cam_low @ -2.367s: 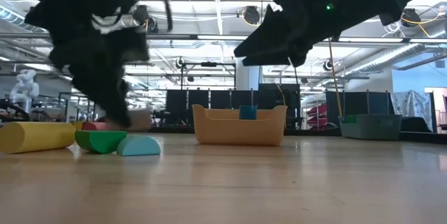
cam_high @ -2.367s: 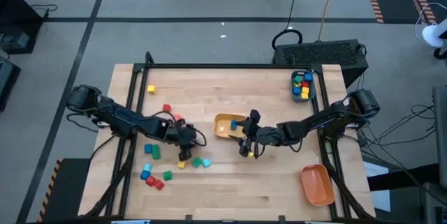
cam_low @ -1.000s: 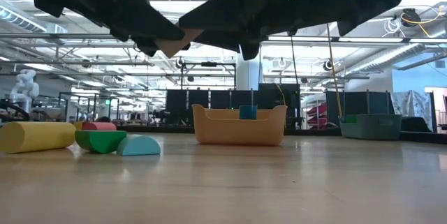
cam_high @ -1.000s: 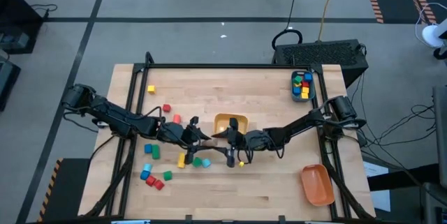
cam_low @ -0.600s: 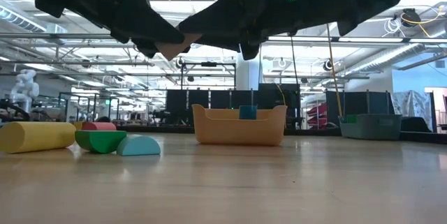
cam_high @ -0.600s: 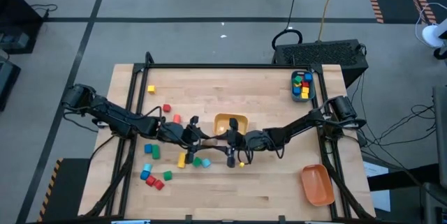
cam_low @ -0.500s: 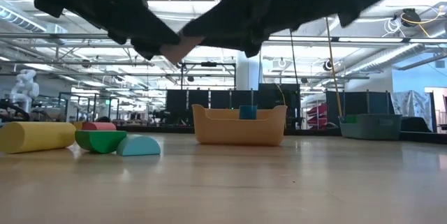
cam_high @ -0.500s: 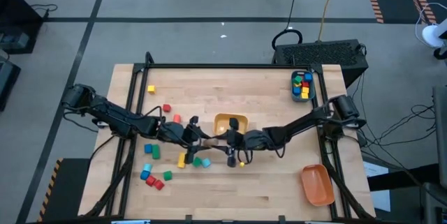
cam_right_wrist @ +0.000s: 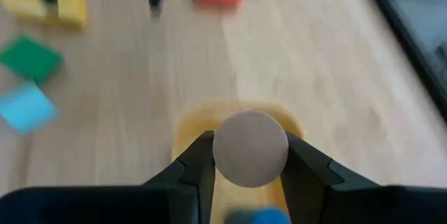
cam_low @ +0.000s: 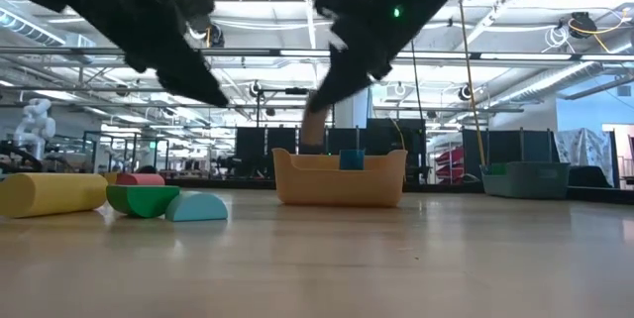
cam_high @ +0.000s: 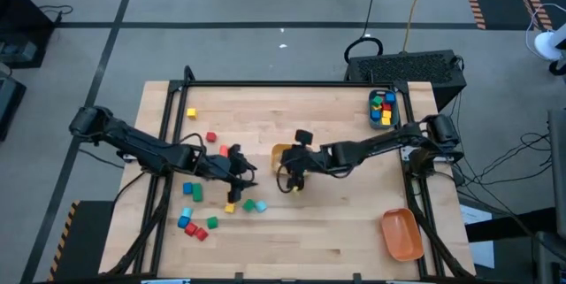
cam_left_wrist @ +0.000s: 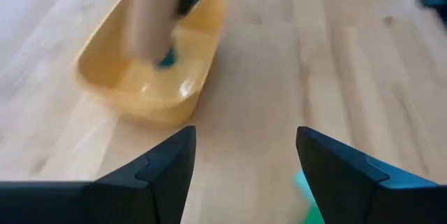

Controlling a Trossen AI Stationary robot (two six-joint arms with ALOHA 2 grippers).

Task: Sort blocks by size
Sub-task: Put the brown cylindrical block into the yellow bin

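Right claw point(cam_right_wrist: 250, 155) clenched on tan cylinder point(cam_right_wrist: 250, 148), hovering over yellow bin point(cam_high: 281, 156) near table point(cam_high: 336, 231) centre; blue block point(cam_low: 352, 159) already inside. Left claw point(cam_left_wrist: 244, 158) released, empty, just at 9 o'clock of that bin. Teal bin point(cam_high: 382, 109) at 1 o'clock holds several blocks. Orange bin point(cam_high: 402, 234) at 4 o'clock looks empty. Loose blocks point(cam_high: 196, 209) scattered around 8 o'clock, roughly a dozen unsorted. Judgement: about halfway.

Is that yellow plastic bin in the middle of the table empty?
No. The yellow plastic bin already holds a small blue block, seen in the left wrist view and the low view.
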